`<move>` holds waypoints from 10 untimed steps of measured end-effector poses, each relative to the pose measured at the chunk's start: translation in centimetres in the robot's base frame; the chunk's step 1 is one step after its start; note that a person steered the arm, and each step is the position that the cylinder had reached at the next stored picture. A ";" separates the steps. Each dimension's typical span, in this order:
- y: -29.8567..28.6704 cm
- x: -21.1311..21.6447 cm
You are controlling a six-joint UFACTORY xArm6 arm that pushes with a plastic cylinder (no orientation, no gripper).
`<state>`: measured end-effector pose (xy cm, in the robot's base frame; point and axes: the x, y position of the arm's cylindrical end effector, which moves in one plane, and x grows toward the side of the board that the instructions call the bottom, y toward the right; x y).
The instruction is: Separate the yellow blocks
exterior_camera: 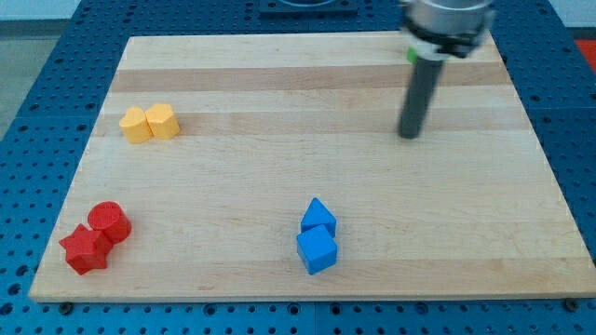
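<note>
My tip (409, 136) sits on the wooden board (279, 167), well right of the two touching yellow blocks (149, 123); no jaws, just rod.

rod: straight, dark grey, round | collar above rod: white ring | housing above collar: grey, blurred | my tip (409, 136): blunt end

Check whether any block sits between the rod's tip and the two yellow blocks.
Nothing visible does. My tip stands right of the board's middle, and the two yellow blocks sit touching near the view's left edge. The blue blocks lie well below that line.
</note>
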<state>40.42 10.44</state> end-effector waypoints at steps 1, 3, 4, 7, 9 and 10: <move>-5.4 -3.6; -21.5 -8.0; -31.8 -8.0; -39.5 -1.4; -37.7 -0.7; -36.1 -2.0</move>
<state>38.47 -25.67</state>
